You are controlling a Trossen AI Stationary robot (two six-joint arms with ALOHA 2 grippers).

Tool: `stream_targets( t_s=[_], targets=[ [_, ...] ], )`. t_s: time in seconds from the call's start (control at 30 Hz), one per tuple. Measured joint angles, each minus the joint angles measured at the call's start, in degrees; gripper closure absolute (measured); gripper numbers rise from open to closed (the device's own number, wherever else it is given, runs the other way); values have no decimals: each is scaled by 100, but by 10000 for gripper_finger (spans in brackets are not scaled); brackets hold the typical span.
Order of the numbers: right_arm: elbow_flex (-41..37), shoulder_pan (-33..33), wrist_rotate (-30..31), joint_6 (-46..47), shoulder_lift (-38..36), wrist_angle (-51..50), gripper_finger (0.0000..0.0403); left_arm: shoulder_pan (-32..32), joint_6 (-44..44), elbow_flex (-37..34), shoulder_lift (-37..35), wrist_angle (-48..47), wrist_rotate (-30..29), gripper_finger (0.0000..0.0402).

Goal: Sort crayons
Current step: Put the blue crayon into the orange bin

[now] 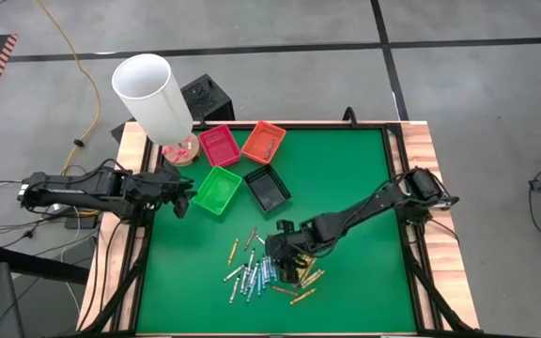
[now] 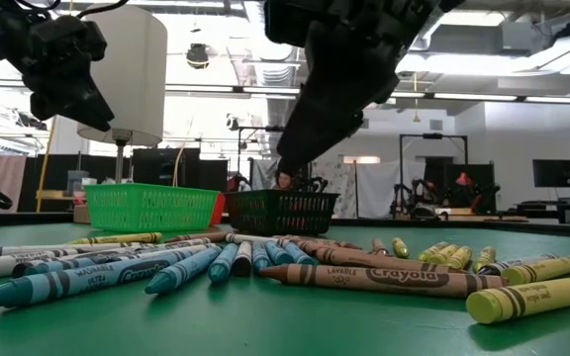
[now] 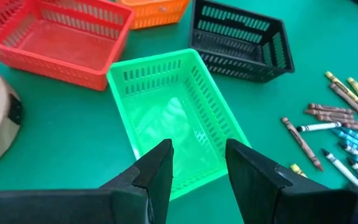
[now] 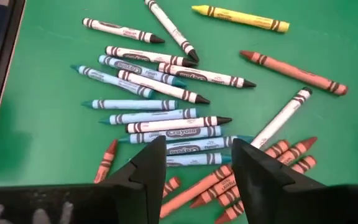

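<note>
Over the scattered crayons (image 1: 261,274), I am hovering my spread, empty right gripper (image 4: 194,163), judging them light, stiff, roll-prone, best pinched mid-barrel.

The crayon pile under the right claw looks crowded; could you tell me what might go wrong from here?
1. The open right claw hangs over tightly packed crayons, so it may pinch two at once or knock neighbours aside.
2. The left claw is near the green tray and could nudge it.
</note>
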Motion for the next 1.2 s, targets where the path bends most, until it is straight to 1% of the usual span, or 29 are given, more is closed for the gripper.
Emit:
stream_targets(
  t_s=[0.2,0.37,0.47,0.63,0.9,1.03,1.2],
  targets=[
    [0,14,-138,19,0,136,232,1,28,0,-2,221,237,265],
    [0,4,-144,449,0,69,232,1,-26,0,-2,406,342,265],
    [0,45,-144,493,0,-15,232,1,17,0,0,404,349,265],
    [0,146,-144,312,36,46,232,1,44,0,-2,406,351,265],
    [0,162,-169,-88,385,79,232,1,79,0,-2,400,335,265],
    [0,186,-219,-406,398,83,232,1,114,0,-2,389,316,265],
    [0,164,-165,-460,398,179,232,1,114,0,1,383,314,265]
  ],
)
